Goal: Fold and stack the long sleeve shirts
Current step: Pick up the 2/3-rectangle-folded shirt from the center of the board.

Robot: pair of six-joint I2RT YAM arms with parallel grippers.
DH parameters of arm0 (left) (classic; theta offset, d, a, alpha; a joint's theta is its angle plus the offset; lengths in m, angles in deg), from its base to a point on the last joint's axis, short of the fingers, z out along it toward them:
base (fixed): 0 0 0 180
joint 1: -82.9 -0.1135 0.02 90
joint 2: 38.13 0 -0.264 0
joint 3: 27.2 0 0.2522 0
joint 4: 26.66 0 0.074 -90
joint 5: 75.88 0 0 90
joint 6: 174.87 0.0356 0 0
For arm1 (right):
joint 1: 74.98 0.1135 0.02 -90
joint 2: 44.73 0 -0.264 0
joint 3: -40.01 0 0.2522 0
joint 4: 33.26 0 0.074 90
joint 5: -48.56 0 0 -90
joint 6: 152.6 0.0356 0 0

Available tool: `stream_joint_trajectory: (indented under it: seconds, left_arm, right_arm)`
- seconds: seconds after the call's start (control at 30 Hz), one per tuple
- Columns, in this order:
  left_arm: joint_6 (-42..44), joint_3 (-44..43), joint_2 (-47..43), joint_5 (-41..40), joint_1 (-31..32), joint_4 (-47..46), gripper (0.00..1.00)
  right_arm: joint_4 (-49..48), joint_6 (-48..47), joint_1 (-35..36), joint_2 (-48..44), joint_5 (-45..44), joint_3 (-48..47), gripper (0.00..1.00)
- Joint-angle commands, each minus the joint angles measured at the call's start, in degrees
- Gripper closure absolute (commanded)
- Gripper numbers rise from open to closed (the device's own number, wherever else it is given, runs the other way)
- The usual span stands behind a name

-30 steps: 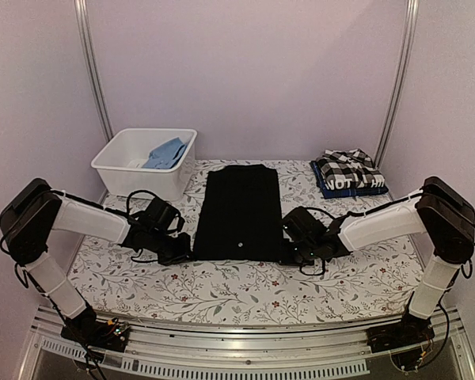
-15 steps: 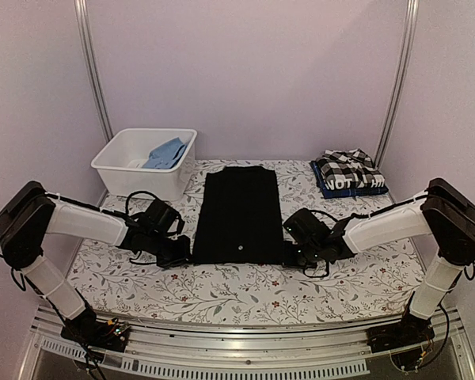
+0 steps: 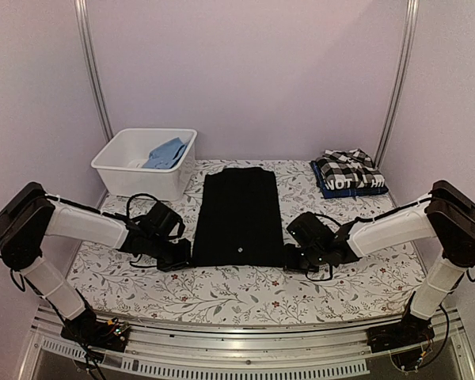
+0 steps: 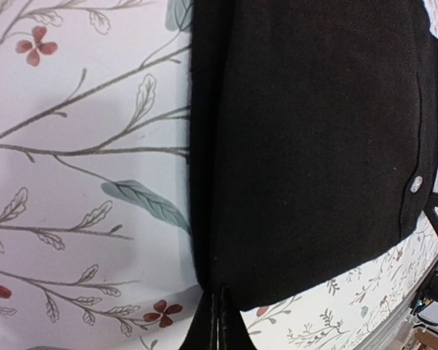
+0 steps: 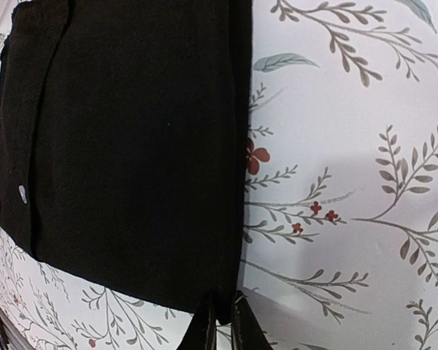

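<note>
Black shirt (image 3: 237,214): lies flat at the middle of the flowered table (image 3: 245,297), already narrowed to a long strip, with a small white button (image 4: 416,184) near its near hem.
Long axis: runs from the near edge of the table straight toward the back wall, with the hem nearest the arms.
Left gripper (image 3: 176,255): sits low at the strip's near-left corner; in its wrist view the fingers (image 4: 204,324) are pressed tight together on the hem edge, pinching cloth.
Right gripper (image 3: 293,260): sits low at the near-right corner, level with the left one; its fingers (image 5: 242,324) stand almost together astride the corner, and the cloth seems caught between them, though the view is too close to be sure of the pinch.
Relation that matters: the shirt stretches away from both grippers, one at each end of the near hem and equally near to it, so neither arm has an advantage.
Likely next move: open both grippers and let go of the hem near where it is now, leaving the strip at full length.
Risk: if the right corner is only loosely held, it may slip and skew the strip.
Stack: a checked shirt (image 3: 348,168) rests on a dark lettered shirt (image 3: 352,186) at the far right, well apart from the strip.
White bin (image 3: 111,162): stands at the far left with blue cloth (image 3: 166,152) inside.
</note>
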State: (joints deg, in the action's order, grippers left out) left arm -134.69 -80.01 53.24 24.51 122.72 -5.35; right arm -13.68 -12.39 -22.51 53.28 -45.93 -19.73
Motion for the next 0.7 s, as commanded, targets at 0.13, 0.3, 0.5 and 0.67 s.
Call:
stream_joint_trajectory:
  seconds: [0.13,0.3,0.5,0.67]
  left_arm:
    - [-1.71,3.11,-5.5,-1.1,2.11,0.99,1.0]
    - [-3.28,4.95,-10.82,-2.29,4.03,2.76,1.0]
    - [-6.78,6.36,-19.62,-5.53,9.92,7.42,1.0]
    - [-10.93,6.37,-27.95,-9.31,15.94,13.18,1.0]
  right_arm:
    - [9.73,2.92,1.46,-0.7,3.88,7.22,1.0]
    - [11.4,3.72,2.03,-8.23,3.83,8.54,1.0]
    - [15.05,5.42,5.46,-17.05,3.09,8.98,1.0]
    - [21.66,8.04,8.77,-24.95,0.42,7.63,1.0]
